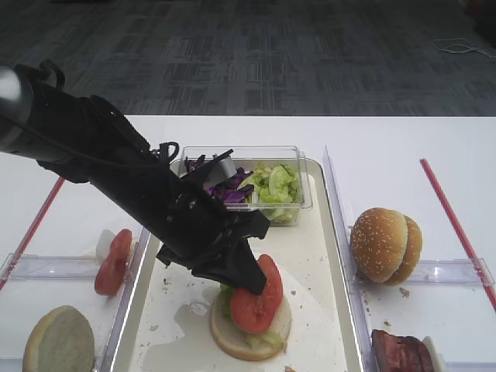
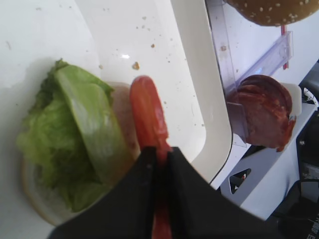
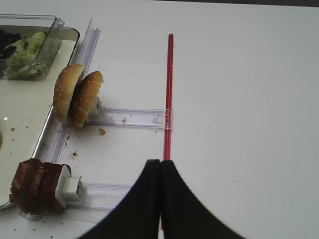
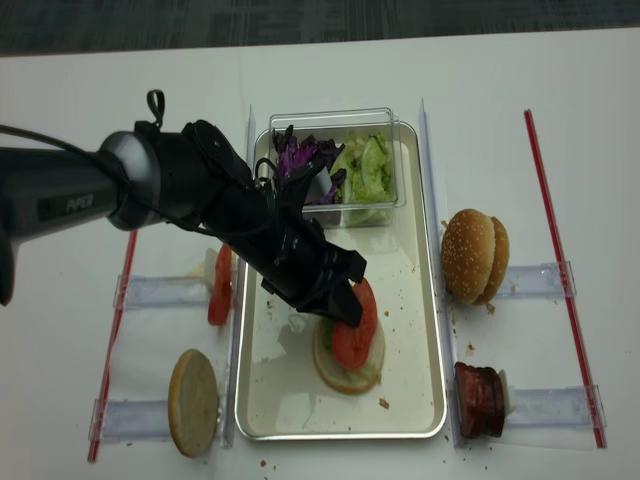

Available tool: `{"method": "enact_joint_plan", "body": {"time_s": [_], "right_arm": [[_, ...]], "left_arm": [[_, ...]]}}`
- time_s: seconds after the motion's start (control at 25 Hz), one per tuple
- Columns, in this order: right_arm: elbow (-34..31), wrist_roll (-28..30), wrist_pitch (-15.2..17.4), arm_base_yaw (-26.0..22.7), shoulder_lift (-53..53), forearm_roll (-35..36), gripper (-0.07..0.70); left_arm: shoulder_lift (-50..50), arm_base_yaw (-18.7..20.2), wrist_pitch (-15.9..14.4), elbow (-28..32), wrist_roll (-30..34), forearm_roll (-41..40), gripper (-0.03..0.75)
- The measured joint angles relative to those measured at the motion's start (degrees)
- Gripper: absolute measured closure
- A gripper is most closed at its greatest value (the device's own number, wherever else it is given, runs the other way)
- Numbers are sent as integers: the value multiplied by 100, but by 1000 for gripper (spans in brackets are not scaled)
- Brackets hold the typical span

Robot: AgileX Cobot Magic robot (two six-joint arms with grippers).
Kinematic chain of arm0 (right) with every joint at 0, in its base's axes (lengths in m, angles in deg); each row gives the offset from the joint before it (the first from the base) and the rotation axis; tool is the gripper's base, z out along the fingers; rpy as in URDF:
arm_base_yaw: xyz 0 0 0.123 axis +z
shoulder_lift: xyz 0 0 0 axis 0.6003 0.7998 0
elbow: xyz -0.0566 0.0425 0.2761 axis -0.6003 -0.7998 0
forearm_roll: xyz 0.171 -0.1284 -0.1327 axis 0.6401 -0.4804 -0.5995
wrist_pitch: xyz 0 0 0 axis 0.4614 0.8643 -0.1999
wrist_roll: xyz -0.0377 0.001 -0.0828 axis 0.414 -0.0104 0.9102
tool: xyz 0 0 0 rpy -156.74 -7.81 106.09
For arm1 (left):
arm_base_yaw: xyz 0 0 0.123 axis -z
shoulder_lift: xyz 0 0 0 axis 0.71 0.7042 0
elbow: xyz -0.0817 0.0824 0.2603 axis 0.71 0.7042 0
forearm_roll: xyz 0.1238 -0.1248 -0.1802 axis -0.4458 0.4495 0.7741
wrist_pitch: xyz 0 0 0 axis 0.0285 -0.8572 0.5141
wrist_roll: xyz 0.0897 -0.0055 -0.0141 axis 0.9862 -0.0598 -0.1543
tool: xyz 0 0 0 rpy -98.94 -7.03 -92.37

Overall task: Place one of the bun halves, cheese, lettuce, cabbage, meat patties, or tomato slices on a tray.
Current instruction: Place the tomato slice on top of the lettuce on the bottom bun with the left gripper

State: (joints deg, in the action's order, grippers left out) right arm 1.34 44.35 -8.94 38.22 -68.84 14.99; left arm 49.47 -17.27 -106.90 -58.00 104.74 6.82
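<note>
1. One tomato slice [image 4: 354, 322] is pinched edge-on in the left end effector [image 4: 340, 305], whose jaws are closed on it; the left wrist view shows the slice [image 2: 148, 119] standing between the two dark fingers.
2. The held slice hangs tilted over the lower middle of the tray [image 4: 418, 330], just above a bun bottom [image 4: 349, 375] that lies on the tray floor with lettuce [image 2: 75, 139] on it. Whether the slice touches the lettuce cannot be told.
3. At the far end of the tray sits a clear plastic tub [image 4: 385, 115] holding purple cabbage [image 4: 297, 158] on its left side and more green lettuce [image 4: 365, 170] on its right.
4. Left of the tray, on the tabletop [image 4: 520, 70], another tomato slice [image 4: 219, 285] stands on edge in a clear holder, and nearer the camera a pale bun half [image 4: 193, 402] stands upright.
5. Right of the tray, sesame bun tops [image 4: 474, 256] stand on edge in a clear holder, and nearer the camera meat patties [image 4: 479, 400] stand in a second holder.
6. The right end effector [image 3: 160, 167] is right of the tray as well, well apart from it, over bare tabletop beside a red strip [image 3: 169, 94]; its fingers are pressed together with nothing between them.
</note>
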Motion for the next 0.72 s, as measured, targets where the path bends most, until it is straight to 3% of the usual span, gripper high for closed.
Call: {"method": "enact_joint_plan", "body": {"time_s": [0.72], "right_arm": [[0,-10,0,0,0,0,568]], "left_arm": [[0,0,-21,0,-230,-75,676]]}}
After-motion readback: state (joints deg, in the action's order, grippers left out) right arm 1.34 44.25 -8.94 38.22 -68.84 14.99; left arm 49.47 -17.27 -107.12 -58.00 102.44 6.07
